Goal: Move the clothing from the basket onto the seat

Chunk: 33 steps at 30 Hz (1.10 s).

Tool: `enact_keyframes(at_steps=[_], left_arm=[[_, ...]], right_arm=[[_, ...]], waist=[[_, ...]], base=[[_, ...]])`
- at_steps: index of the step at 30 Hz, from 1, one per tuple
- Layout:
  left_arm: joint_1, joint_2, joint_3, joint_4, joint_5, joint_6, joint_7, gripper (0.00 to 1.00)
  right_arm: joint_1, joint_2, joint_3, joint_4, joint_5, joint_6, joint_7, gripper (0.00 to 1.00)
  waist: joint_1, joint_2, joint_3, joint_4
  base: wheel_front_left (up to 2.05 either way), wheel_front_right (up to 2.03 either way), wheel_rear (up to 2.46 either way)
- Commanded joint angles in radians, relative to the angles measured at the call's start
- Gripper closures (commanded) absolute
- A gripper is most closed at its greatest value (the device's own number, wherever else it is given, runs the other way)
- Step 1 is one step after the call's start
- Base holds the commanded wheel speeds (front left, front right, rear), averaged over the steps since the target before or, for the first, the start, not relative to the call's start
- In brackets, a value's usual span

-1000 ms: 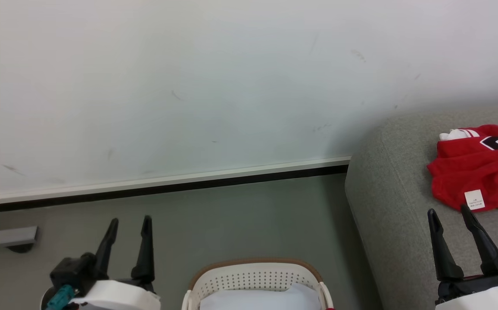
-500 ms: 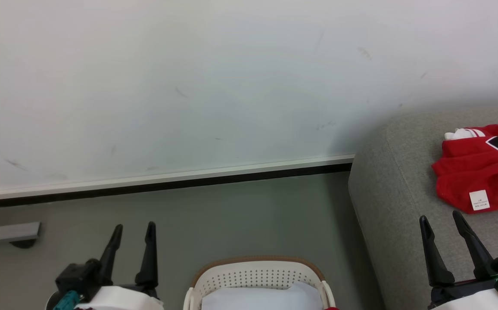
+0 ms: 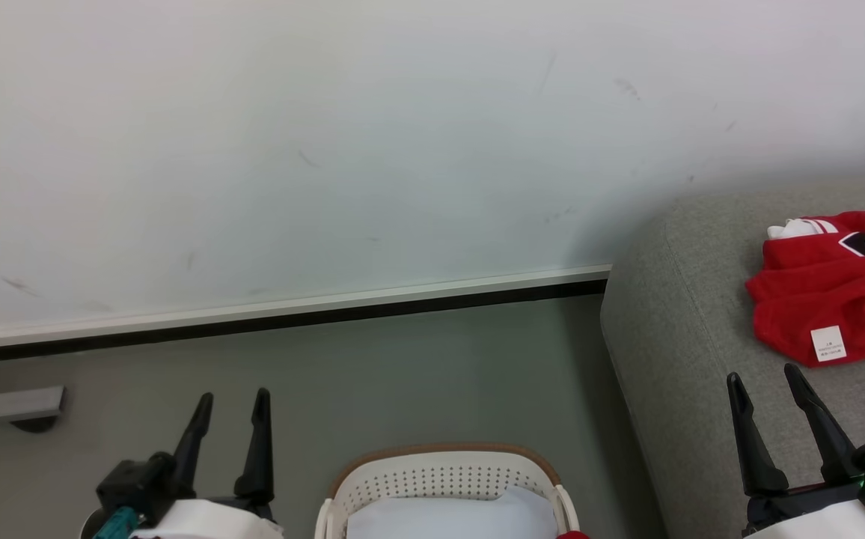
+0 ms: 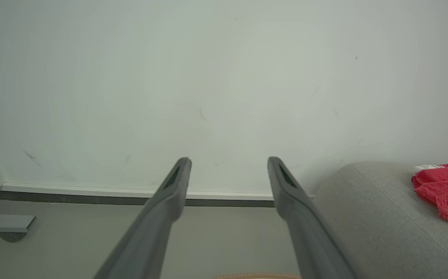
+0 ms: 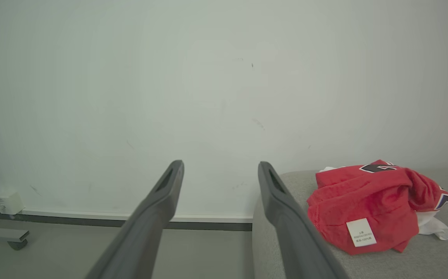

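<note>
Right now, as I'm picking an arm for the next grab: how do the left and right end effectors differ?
The left end effector hangs over the floor, left of the basket; the right end effector hangs over the edge of the sofa. The right one's tips sit just short of the red jersey, while the left one's point toward the wall. Both are open and empty.

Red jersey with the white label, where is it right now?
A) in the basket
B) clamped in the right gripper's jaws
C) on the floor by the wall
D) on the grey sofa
D: the red jersey lies crumpled on the grey sofa, label up, while the right gripper sits short of it with its jaws open and empty.
</note>
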Motion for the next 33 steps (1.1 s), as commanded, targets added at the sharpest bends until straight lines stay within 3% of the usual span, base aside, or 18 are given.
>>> enact_keyframes(at_steps=[1,10,18,25,33], left_arm=[[-0.006,0.001,0.006,0.004,0.020,-0.004,-0.001,0.00],[-0.026,-0.002,-0.007,0.008,0.025,-0.015,-0.001,0.00],[-0.083,-0.002,-0.091,0.044,0.011,-0.025,-0.001,0.00],[-0.177,-0.002,-0.205,0.198,-0.011,-0.029,0.005,0.00],[-0.316,-0.002,-0.321,0.401,-0.051,-0.045,0.093,0.00]], right_arm=[[-0.009,-0.008,0.000,0.000,0.003,-0.002,-0.002,0.00],[-0.028,-0.023,-0.016,-0.012,0.009,-0.002,-0.002,0.00],[-0.068,-0.073,-0.078,-0.027,0.016,-0.002,-0.002,0.00],[-0.105,-0.107,-0.147,-0.044,0.023,-0.002,-0.002,0.00],[-0.168,-0.113,-0.171,-0.063,0.047,-0.002,-0.003,0.00]], waist=[[0.0000,0.0000,0.002,-0.001],[0.0000,0.0000,0.034,-0.015],[0.0000,0.0000,0.116,-0.055],[0.0000,0.0000,0.202,-0.104],[0.0000,0.0000,0.319,-0.161]], base=[[0.00,0.00,0.00],[0.00,0.00,0.00],[0.00,0.00,0.00],[0.00,0.00,0.00],[0.00,0.00,0.00]])
